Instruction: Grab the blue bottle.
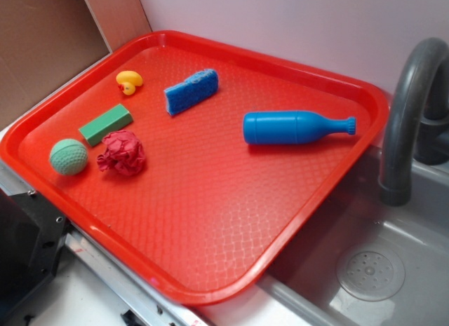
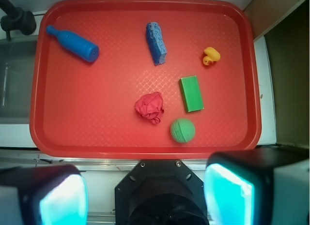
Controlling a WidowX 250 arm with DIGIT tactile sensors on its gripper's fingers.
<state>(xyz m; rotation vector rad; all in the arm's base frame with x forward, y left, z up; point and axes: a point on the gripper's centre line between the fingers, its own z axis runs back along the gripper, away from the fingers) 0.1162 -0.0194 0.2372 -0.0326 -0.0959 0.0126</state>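
Note:
The blue bottle (image 1: 295, 127) lies on its side on the red tray (image 1: 210, 294), near the tray's edge by the sink, its capped neck pointing toward the faucet. In the wrist view the bottle (image 2: 72, 43) is at the tray's (image 2: 145, 151) far left corner. My gripper (image 2: 145, 196) hangs high above the tray's opposite side, far from the bottle. Its two fingers (image 2: 227, 196) with cyan pads stand wide apart with nothing between them. The exterior view does not show the gripper.
Also on the tray are a blue sponge (image 2: 156, 43), a yellow duck (image 2: 211, 55), a green block (image 2: 191, 93), a green ball (image 2: 182, 130) and a crumpled red cloth (image 2: 149, 107). A grey faucet (image 1: 407, 109) and sink (image 1: 379, 270) adjoin the bottle's side.

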